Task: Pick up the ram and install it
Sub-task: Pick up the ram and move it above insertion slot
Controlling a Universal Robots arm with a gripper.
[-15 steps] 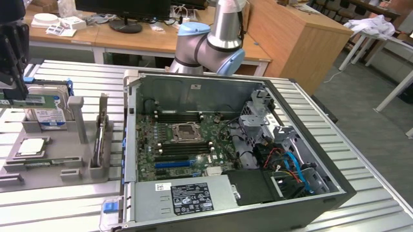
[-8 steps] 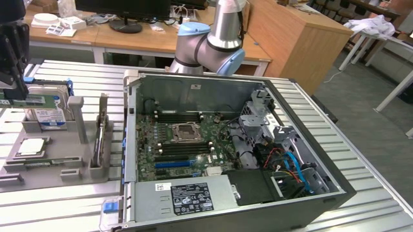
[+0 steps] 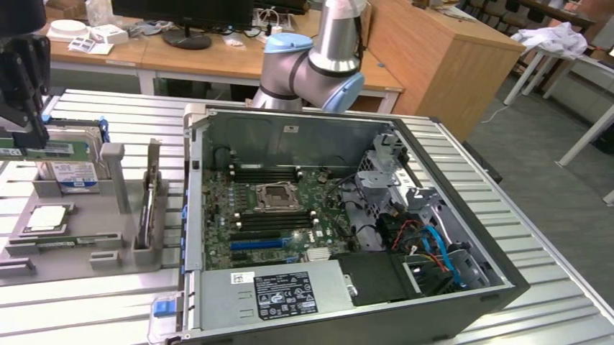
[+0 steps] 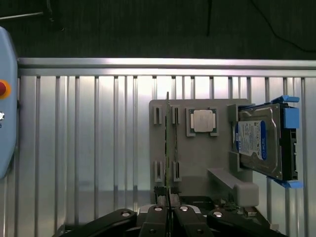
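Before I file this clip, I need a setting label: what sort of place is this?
Probably a robotics lab or workshop: a robot arm stands behind an opened computer case on a slatted metal table, with wooden desks beyond.

The parts holder lies on the slatted table, to the exterior view's left of the open computer case. The hard drive stands at the holder's far end, the processor nearer. The ram, clamped in the gripper, hangs above the holder.
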